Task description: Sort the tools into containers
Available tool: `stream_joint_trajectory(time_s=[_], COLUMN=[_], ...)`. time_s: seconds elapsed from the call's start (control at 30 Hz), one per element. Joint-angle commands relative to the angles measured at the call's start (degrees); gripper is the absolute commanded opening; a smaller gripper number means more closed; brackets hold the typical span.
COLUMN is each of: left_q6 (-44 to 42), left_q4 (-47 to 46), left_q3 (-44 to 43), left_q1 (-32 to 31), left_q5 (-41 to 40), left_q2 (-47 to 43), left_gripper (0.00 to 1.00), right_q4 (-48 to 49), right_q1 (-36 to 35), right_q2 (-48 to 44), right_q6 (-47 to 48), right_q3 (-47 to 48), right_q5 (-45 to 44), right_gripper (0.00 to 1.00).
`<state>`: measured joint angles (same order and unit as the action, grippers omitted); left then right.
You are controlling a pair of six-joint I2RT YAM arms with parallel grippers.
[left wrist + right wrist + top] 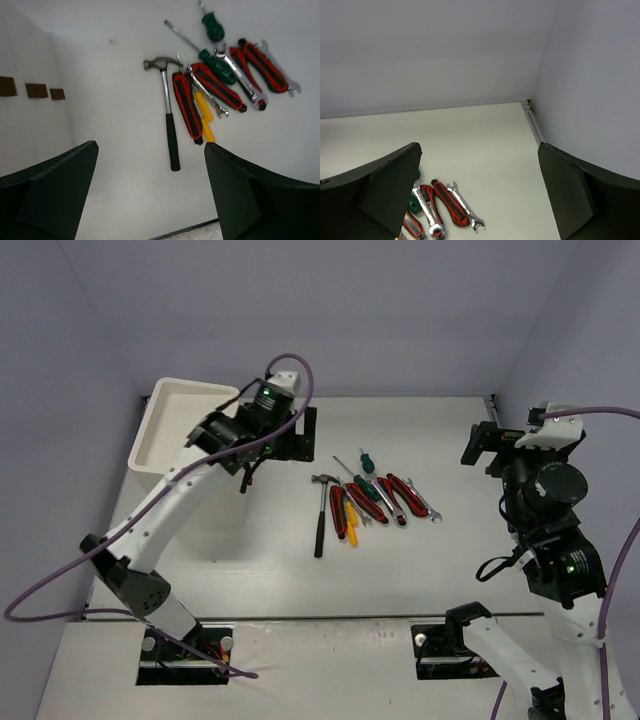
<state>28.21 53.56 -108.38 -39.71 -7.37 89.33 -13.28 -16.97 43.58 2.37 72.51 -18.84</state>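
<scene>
Cabinet (185, 425) first: I see the white box standing at the far left of the table (250, 550), and its rimmed top tray (195, 382) shows only its own white floor. From the left wrist camera, its front face carries three small dark-red handles (36, 90). The drawers look pushed in, and I cannot tell what is inside them.

Just right of the cabinet, my left gripper (151, 147) hangs above the table with its fingers spread wide and nothing between them.

Right of that, every tool I can see lies in one cluster on the table, well apart from the cabinet. The black-handled hammer (170, 130) is leftmost, with its head toward the far side. Beside it are red-handled pliers (187, 105) and a yellow screwdriver (204, 112) that touches them. Then come two green screwdrivers (217, 65), more red grips, and small silver wrenches (245, 80) laid over and between them.

At the far right my right gripper (480, 147) is raised over the right side of the table. Its fingers are also spread wide and hold nothing.
</scene>
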Motion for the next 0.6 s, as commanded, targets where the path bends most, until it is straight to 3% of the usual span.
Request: stream_joint_trajectory(time_s=[0.0,0.37,0.57], left_q6=[7.2,11.3,13.8], left_q4=[-0.9,-6.0,-9.7], left_q3=[2.6,13.1,13.6], left_q1=[-2.0,-6.3,-6.6], left_q5=[-3.1,0.9,3.0], left_q2=[1.9,14.2,20.4], left_gripper=[0.84,0.75,0.73], right_q4=[3.7,3.0,2.2], right_q1=[-0.3,-0.3,-0.3], right_q2=[-2.3,-6.1,-8.0], right_q6=[-4.1,-6.7,-7.8], right_q3=[-3.2,-10.1,-11.7], right_q5=[1.9,5.9,6.7], right_gripper=[1.00,1.00,1.00])
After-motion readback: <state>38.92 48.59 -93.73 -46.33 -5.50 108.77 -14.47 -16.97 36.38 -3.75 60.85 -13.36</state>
